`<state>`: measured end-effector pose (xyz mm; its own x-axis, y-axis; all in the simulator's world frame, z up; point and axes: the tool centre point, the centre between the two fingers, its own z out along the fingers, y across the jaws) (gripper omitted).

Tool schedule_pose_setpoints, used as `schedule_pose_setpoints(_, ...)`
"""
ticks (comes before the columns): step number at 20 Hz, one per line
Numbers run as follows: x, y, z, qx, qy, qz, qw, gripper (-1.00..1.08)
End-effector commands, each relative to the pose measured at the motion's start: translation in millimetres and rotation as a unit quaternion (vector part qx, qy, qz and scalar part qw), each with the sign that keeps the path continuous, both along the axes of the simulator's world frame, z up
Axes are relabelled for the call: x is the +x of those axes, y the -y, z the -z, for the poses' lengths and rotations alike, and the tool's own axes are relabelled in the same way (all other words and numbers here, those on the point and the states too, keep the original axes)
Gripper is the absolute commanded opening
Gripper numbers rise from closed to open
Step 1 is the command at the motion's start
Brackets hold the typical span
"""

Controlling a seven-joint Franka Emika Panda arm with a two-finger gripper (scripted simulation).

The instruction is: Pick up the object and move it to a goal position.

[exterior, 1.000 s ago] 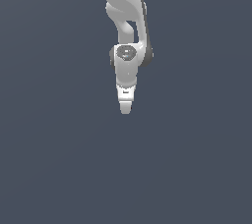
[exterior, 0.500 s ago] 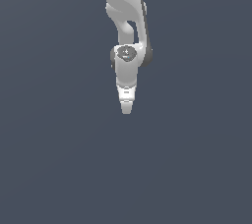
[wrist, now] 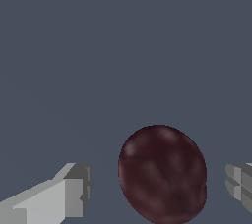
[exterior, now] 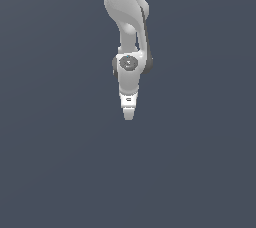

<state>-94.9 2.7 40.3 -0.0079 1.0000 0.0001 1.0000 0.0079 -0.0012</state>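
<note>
The white arm (exterior: 127, 17) comes down from the top of the exterior view, close to the middle, and it ends in the gripper (exterior: 129, 114), which points straight down over a plain dark grey-blue surface (exterior: 55, 162); in this view the gripper is seen edge-on, so the two fingers fall one behind the other and look like a single pale tip; the object does not show in this view, and I cannot tell whether the arm hides it or it is too small and dark to see; the wrist view gives more; there the object (wrist: 162, 174) is a dark maroon-red, roundish body, a little egg-shaped, with faint bumps and a small shine on its upper side, and it lies between the two fingers; one finger (wrist: 59, 198) is pale grey with a darker pad at its end, and it stands apart from the object, with a strip of the surface showing between them; the other finger (wrist: 239, 183) is only partly in the picture at the edge, and a narrow gap shows also on that side; so the jaws are spread apart and grip nothing, with the object in the space between them, nearer to the second finger; whether the object rests on the surface I cannot tell for sure.
</note>
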Motion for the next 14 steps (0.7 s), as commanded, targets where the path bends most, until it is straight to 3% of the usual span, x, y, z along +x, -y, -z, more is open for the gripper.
schedule_pose_setpoints(1, 0.2, 0.2, 7.9, 0.0, 0.0, 0.0, 1.0, 1.0)
schedule_pose_setpoints(5, 0.2, 0.2, 12.2, 0.0, 0.0, -0.001, 1.0, 1.0)
schedule_pose_setpoints(6, 0.2, 0.2, 12.2, 0.0, 0.0, -0.001, 1.0, -1.0)
schedule_pose_setpoints(14, 0.2, 0.2, 12.2, 0.0, 0.0, -0.001, 1.0, -1.0)
